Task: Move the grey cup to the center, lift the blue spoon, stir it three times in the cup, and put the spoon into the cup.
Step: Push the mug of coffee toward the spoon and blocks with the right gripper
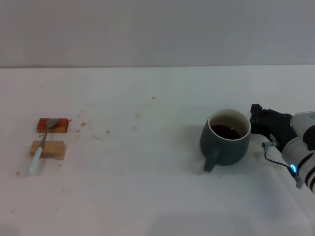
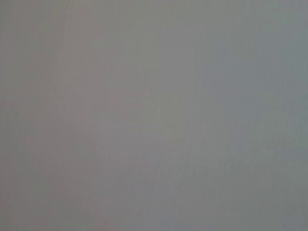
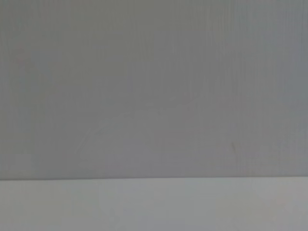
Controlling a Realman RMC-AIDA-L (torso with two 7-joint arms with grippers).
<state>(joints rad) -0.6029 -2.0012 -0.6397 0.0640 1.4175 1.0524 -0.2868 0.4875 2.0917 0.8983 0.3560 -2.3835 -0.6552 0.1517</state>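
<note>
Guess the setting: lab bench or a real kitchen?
Likely a lab test bench: a bare white table against a blank wall, holding only a grey cup, a blue spoon propped on two wooden blocks, and the right gripper beside the cup.

We find no readable text, label, brand, number or sign in any view: none on the grey cup [image 1: 225, 137], the blue spoon [image 1: 41, 147], or the right gripper [image 1: 261, 120].
</note>
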